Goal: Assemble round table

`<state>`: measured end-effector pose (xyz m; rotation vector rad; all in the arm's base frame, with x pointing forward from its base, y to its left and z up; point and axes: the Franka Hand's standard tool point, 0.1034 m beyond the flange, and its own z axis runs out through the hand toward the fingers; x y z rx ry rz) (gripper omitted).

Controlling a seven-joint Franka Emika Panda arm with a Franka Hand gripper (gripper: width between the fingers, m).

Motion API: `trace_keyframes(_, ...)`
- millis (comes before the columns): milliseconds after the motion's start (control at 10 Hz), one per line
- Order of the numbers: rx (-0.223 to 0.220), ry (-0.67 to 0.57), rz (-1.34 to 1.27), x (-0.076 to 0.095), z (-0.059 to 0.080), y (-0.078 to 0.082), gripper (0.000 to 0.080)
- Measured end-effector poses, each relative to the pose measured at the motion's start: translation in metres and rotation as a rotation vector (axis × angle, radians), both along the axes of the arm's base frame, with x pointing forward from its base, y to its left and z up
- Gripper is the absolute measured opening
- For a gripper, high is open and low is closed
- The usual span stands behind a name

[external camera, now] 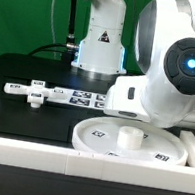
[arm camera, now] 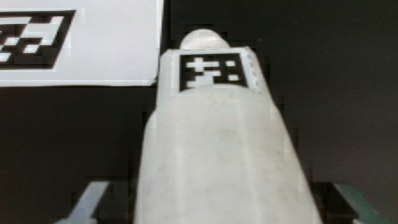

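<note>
Pincer (arm camera: pixel 214 206) partly closed: its two grey fingertips (arm camera: pixel 84 203) stand on either side of a long white piece (arm camera: pixel 222 140). A black finger pad fills the space between each tip and the piece, and the piece is pinched. The piece runs out ahead of the pincer over the black tabletop (arm camera: pixel 338 90) and carries a square tag near its rounded far end. Which part of the set it is cannot be told. Beyond that far end and off to one side lies the marker board (arm camera: pixel 116 50).

In the exterior view the pincer is hidden behind the arm (external camera: pixel 176 67). The round disc (external camera: pixel 99 138) lies flat below the arm's wrist, with a short white stub (external camera: pixel 128 137) upright at its middle. The base piece (external camera: pixel 35 94) lies flat well apart from the pincer, toward the exterior view's left, with the marker board between them. A white rail (external camera: pixel 36 159) borders the tabletop just in front of the disc.
</note>
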<state>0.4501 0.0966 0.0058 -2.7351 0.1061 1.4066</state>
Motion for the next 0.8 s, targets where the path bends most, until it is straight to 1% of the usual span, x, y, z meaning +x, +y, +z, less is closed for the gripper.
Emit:
trace_keyframes(100,0.0,-0.002,0.001,0.002,0.006,0.0,0.0406)
trace_keyframes(200,0.001,0.0,0.003,0.004,0.017,0.0,0.0406)
trace_keyframes(300,0.011,0.014,0.012,0.005,0.033,-0.003,0.0406)
trace_keyframes(400,0.018,0.015,0.015,0.011,0.051,-0.005,0.0406)
trace_keyframes(500,0.021,-0.003,0.015,0.018,0.06,-0.006,0.0406)
trace_keyframes(600,0.022,-0.017,0.017,0.022,0.063,-0.004,0.0406)
trace_keyframes(700,0.022,-0.032,0.015,0.024,0.059,-0.004,0.0406)
trace_keyframes(800,0.021,-0.055,0.013,0.027,0.058,-0.003,0.0406)
